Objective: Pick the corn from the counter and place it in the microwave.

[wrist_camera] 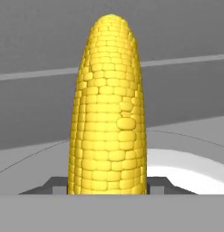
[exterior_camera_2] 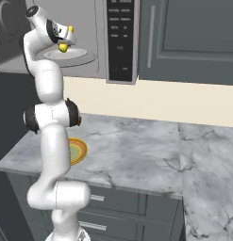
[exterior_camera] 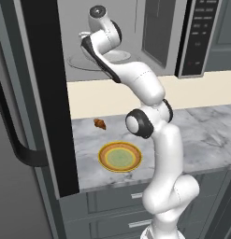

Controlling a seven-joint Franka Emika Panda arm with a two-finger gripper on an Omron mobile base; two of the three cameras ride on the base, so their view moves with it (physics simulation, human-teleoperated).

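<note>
My gripper (exterior_camera_2: 66,38) is raised into the open microwave (exterior_camera_2: 121,37) and is shut on the corn (wrist_camera: 109,108). The yellow cob stands straight up between the two dark fingertips (wrist_camera: 56,186) in the hand view, its husk end hidden. From the right base view the corn (exterior_camera_2: 64,46) pokes out yellow just above the round white-grey turntable plate (exterior_camera_2: 82,55). That turntable plate (wrist_camera: 186,167) lies below and beyond the cob. The marbled counter (exterior_camera: 201,135) lies well below the hand.
The microwave's black-framed door (exterior_camera: 42,93) stands open at the left, close to the arm. On the counter sit a yellow-rimmed green plate (exterior_camera: 119,157) and a small brown pastry (exterior_camera: 99,123). Grey cabinet doors (exterior_camera_2: 193,37) hang to the right of the microwave.
</note>
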